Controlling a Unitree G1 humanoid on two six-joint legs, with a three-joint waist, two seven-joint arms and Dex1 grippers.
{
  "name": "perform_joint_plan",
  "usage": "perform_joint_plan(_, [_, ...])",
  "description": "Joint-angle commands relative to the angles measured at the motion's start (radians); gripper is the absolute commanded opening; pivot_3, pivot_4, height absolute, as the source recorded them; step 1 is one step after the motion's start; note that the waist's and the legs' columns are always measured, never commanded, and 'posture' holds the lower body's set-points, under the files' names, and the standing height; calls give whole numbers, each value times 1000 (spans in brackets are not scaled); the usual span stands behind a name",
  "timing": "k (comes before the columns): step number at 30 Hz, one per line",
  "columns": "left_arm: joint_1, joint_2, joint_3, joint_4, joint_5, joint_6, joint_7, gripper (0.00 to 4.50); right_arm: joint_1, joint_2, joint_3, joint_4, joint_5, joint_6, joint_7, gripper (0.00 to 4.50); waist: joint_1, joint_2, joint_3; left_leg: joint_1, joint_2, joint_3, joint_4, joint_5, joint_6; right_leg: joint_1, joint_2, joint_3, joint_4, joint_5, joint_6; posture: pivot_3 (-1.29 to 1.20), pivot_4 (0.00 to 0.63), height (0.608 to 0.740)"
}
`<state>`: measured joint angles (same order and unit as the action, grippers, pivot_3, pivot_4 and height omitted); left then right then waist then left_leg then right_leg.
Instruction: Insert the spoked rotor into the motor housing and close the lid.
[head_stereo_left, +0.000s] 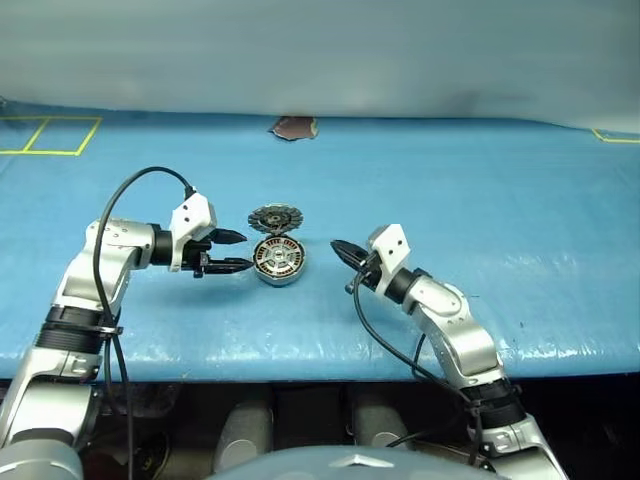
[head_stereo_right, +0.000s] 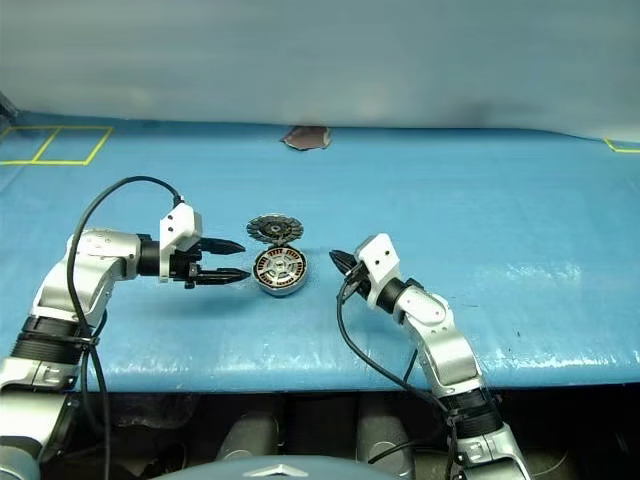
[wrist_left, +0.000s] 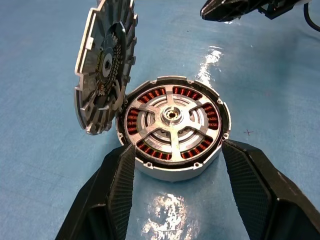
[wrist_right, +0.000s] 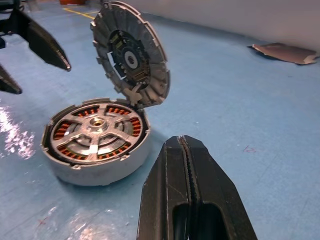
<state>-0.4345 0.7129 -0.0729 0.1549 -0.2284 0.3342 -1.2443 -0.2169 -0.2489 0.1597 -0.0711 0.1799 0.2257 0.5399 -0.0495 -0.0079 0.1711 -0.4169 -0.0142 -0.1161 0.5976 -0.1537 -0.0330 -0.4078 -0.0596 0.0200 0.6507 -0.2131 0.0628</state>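
- Nearest the head camera, the right gripper (head_stereo_left: 341, 248) hovers at three o'clock of the work with its black jaws pressed flat together on nothing, just beside the can without touching it.
- The left gripper (head_stereo_left: 232, 251), at nine o'clock, has its jaws partly open; in its wrist view the ribbed black fingers (wrist_left: 116, 187) flank the can, seemingly clear of its wall.
- First step judged done: the spoked rotor (wrist_left: 171, 121), a small bright silver metal wheel with flat spokes and a round central hub, sits seated inside the motor housing (wrist_left: 172, 170), a short round matte silver-grey can on the glossy blue table (head_stereo_left: 480, 200), copper-brown windings showing between the spokes.
- Left to do: the lid (wrist_left: 102, 65), a round grey cast-metal disc with radial fins and a notched rim, stands nearly upright at the can's twelve o'clock edge, hinged there and open. It needs folding down onto the rim.
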Motion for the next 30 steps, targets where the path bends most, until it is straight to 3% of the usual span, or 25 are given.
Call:
perform_joint_plan(1, [33, -36, 49, -12, -62, -43, 9, 2951, -74, 10, -22, 38, 7, -44, 12, 0, 0, 0, 0, 0, 0, 0, 0, 0, 0, 0, 0, 0, 0, 0, 0, 0, 150, 740])
perform_joint_plan(20, [109, -136, 92, 129, -133, -144, 5, 2951, -532, 119, -25, 577, 39, -137, 245, 0, -16, 0, 0, 1, 0, 0, -3, 0, 0, -1, 1, 0, 0, 4, 2, 0, 150, 740])
perform_joint_plan(30, [188, -52, 112, 48, -131, -171, -3, 2951, -556, 155, 32, 597, 11, -138, 349, 0, -19, 0, 0, 1, 0, 0, -3, 0, 0, -2, 1, 0, 0, 3, 2, 0, 150, 740])
